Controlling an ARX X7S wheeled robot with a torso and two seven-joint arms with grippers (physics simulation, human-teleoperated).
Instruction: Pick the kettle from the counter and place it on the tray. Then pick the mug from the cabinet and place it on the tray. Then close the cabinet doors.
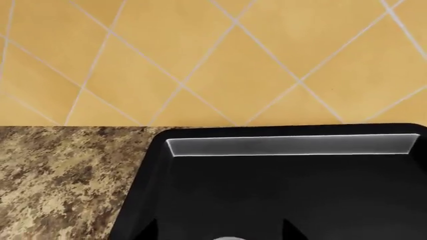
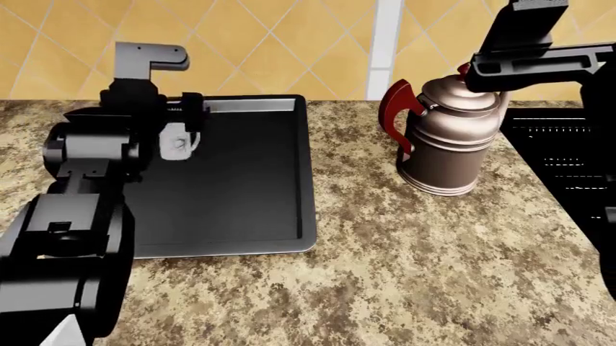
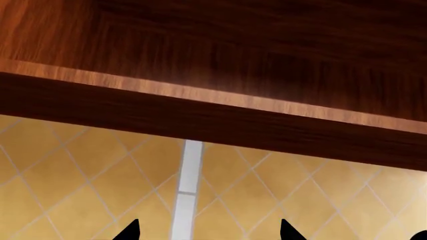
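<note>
The kettle (image 2: pixel 445 137) stands on the counter (image 2: pixel 405 259), off the tray (image 2: pixel 245 180), beneath the right gripper (image 3: pixel 208 231), whose tips stand apart. The left gripper (image 2: pixel 183 126) clasps the mug (image 2: pixel 176 144) above the tray, mostly hiding it.

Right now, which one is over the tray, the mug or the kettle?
The mug, small and white, held by the left gripper over the dark tray. The tall kettle stands on the counter instead.

yellow diagonal-tiled wall (image 1: pixel 220 60), white vertical strip (image 3: pixel 187 195), dark wood cabinet underside (image 3: pixel 220 65)
</note>
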